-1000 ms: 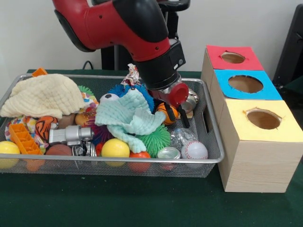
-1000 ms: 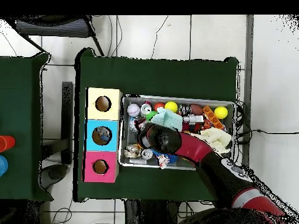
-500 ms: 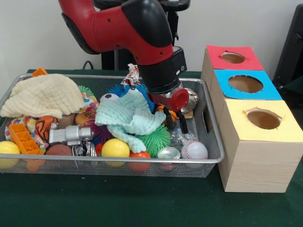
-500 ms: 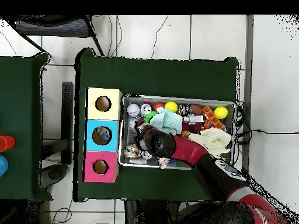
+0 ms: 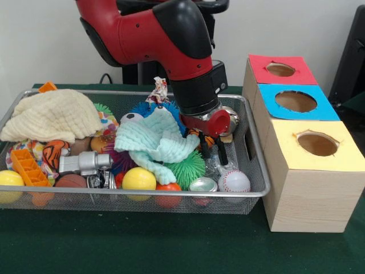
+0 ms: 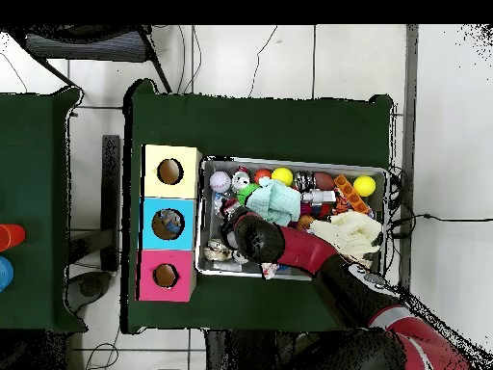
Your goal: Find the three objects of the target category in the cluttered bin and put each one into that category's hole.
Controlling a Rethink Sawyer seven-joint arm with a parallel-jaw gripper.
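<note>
Front view, left of bin: the cream cloth (image 5: 51,114) drapes over toys, so targets may lie hidden beneath it.
Centre: the mint cloth (image 5: 157,140) and green spiky ball (image 5: 187,168) crowd the arm's reach; a snagged fold could drag clutter along.
Gripper (image 5: 213,149): fingers almost fully open, low among shiny items beside the baseball (image 5: 234,181); no grasp is evident.
Risk: fingers could nudge the baseball or slip on the shiny items.
Right: the three-hole box (image 5: 302,171) stands just beside the bin (image 5: 254,165); which hole is wanted cannot be told.
</note>
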